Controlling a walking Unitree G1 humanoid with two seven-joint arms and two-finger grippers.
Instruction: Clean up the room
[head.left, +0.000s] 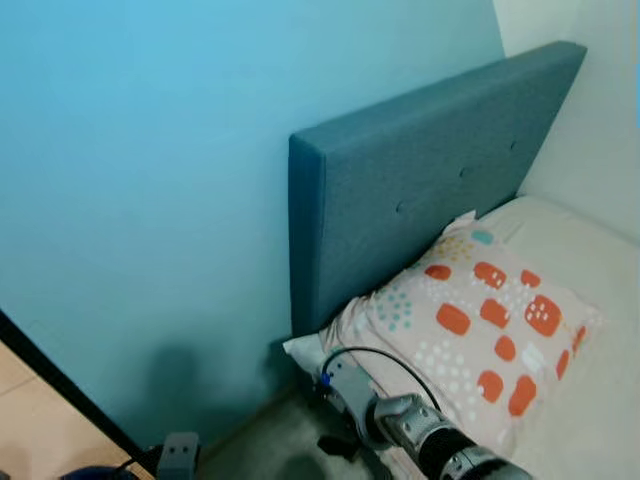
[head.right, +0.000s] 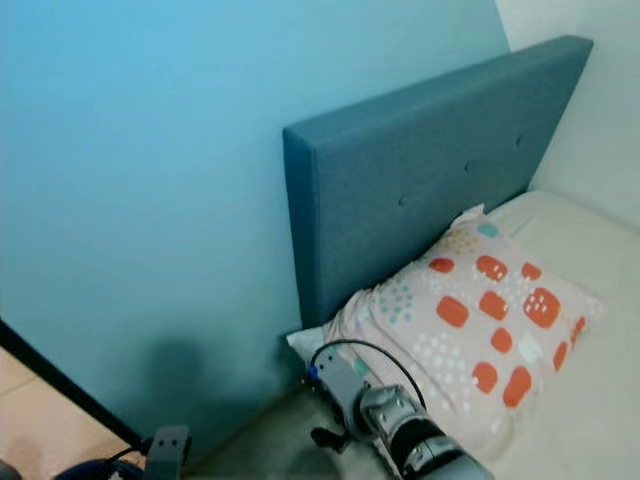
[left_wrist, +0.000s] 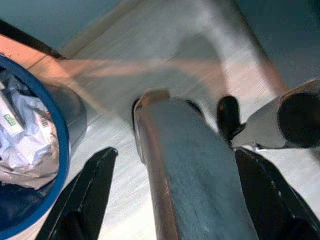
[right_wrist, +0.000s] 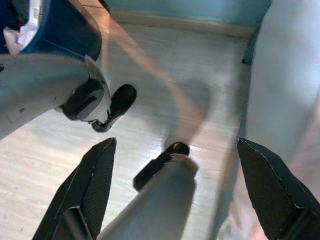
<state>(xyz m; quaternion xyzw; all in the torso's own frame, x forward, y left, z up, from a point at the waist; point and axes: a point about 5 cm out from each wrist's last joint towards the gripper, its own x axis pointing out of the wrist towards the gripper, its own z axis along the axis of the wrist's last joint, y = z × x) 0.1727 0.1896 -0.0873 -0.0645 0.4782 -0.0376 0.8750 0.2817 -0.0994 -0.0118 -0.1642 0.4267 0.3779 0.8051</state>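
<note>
A blue waste bin (left_wrist: 59, 131) holding crumpled white paper (left_wrist: 20, 147) stands on the pale floor beside my feet; its side also shows in the right wrist view (right_wrist: 65, 30). My left gripper (left_wrist: 175, 200) hangs open beside the bin, with nothing between its fingers (left_wrist: 92, 190). My right gripper (right_wrist: 180, 200) hangs open low over the floor, also with nothing in it. A pillow (head.left: 480, 330) with orange patches lies at the head of the bed (head.left: 590, 410). My right arm (head.left: 420, 425) hangs in front of the bed's corner.
A blue-grey padded headboard (head.left: 420, 190) stands against the blue wall (head.left: 150, 200). The bed's side (right_wrist: 285, 90) is close on my right. My own legs (left_wrist: 190, 175) stand between the gripper fingers on the pale wood floor (right_wrist: 165, 75).
</note>
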